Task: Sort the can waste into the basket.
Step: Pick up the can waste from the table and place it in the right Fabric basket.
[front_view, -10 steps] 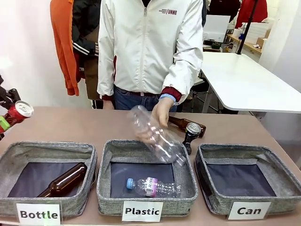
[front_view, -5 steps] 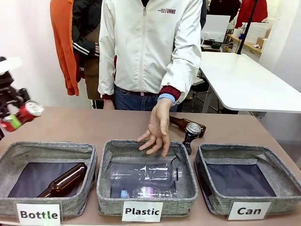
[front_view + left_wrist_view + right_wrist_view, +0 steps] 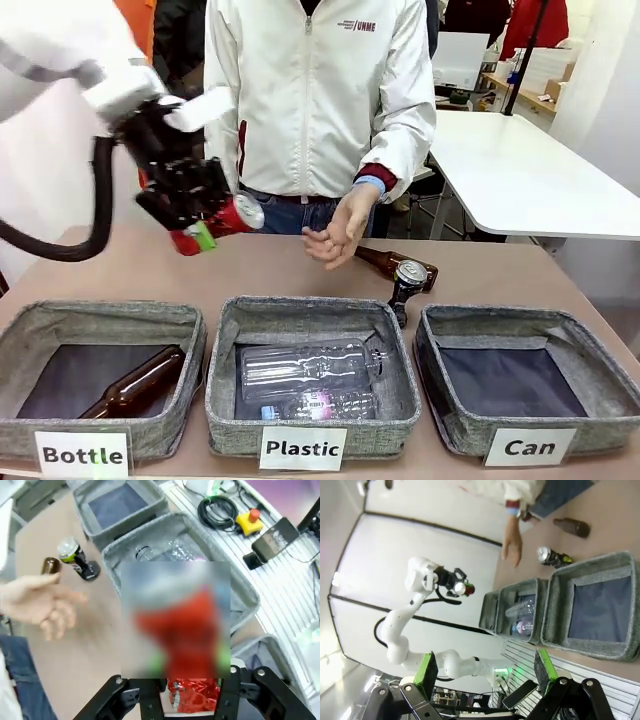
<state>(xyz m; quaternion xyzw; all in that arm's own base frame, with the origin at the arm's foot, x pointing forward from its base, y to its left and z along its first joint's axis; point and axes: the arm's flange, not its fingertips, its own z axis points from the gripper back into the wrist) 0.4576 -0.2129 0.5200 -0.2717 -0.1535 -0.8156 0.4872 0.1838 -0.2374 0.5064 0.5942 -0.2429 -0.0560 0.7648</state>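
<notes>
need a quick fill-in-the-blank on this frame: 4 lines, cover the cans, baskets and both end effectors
1. The left end effector is shut on a dented aluminium can whose colour is ____.
2. The dark aluminium can with the silver top sits on the ____, outside every basket.
3. The clear plastic bottles lie in the square grey fabric basket whose card reads ____.
4. The right end effector has its jaws ____.

Missing words: red; table; Plastic; open.

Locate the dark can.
In the front view the dark can stands on the table right of centre, behind the gap between the Plastic bin and the Can bin, beside a lying brown bottle.
</notes>
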